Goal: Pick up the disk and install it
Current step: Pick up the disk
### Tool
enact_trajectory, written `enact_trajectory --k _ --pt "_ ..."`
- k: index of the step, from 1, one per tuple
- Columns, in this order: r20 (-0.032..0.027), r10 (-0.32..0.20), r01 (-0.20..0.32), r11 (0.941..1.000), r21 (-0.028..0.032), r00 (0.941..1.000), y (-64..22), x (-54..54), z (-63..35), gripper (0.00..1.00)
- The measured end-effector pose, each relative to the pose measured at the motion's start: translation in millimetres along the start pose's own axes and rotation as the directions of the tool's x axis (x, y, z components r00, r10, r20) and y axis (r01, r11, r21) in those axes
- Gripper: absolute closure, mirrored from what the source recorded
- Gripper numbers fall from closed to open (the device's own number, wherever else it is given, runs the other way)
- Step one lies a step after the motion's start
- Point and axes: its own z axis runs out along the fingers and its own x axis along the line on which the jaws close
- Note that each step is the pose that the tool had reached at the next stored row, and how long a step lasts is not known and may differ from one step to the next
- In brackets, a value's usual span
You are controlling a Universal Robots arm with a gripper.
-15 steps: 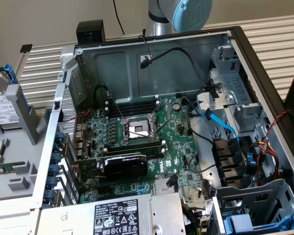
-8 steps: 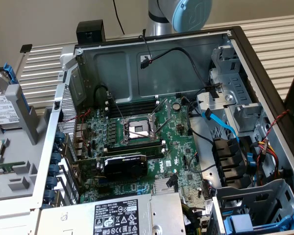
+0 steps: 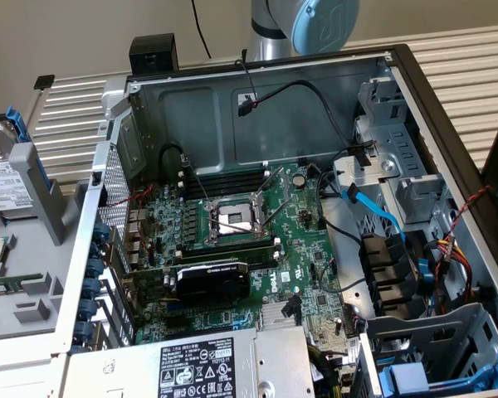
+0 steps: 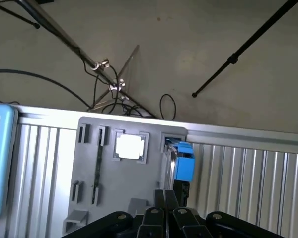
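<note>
The disk (image 3: 2, 176) stands on edge in a grey holder tray (image 3: 33, 282) at the exterior view's far left, outside the computer case; its white label and blue carrier tab (image 3: 17, 124) show. In the wrist view the disk (image 4: 182, 166) appears edge-on in its slot in the grey tray (image 4: 97, 163), with the blue end facing the camera. My gripper (image 4: 165, 214) is close to that blue end, its black fingers (image 4: 160, 203) pressed together with nothing between them.
The open computer case (image 3: 448, 133) holds a motherboard (image 3: 232, 215), a black graphics card (image 3: 212, 280), metal drive bays (image 3: 390, 157) with a blue cable (image 3: 382, 217), and a power supply (image 3: 199, 369). A silver processor chip (image 4: 129, 147) sits in the tray. Stand legs (image 4: 238, 54) cross the floor.
</note>
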Motion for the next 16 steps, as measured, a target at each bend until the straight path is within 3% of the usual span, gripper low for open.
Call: enact_trajectory --k 2,5,7,9,13,14,16 --pt "0.0118 -0.004 0.004 1.0 0.0029 0.9999 -0.1 -1.1 0.3 0.85" --pt "0.0378 -0.007 0.006 1.0 0.0066 0.9993 -0.4 -3.1 1.3 0.85" --pt "0.0507 -0.008 0.008 0.9999 0.0076 0.9987 -0.5 -4.9 2.7 0.85" --pt "0.0553 -0.01 0.01 0.9999 0.0083 0.9984 -0.5 -7.0 3.5 0.85" --pt "0.0563 -0.012 0.012 0.9999 0.0024 0.9983 2.3 -10.6 3.7 0.85" --pt "0.0567 -0.012 0.012 0.9999 -0.002 0.9983 2.7 -11.4 3.7 0.85" --pt "0.0576 -0.013 0.014 0.9997 -0.018 0.9983 2.9 -13.2 3.9 0.85"
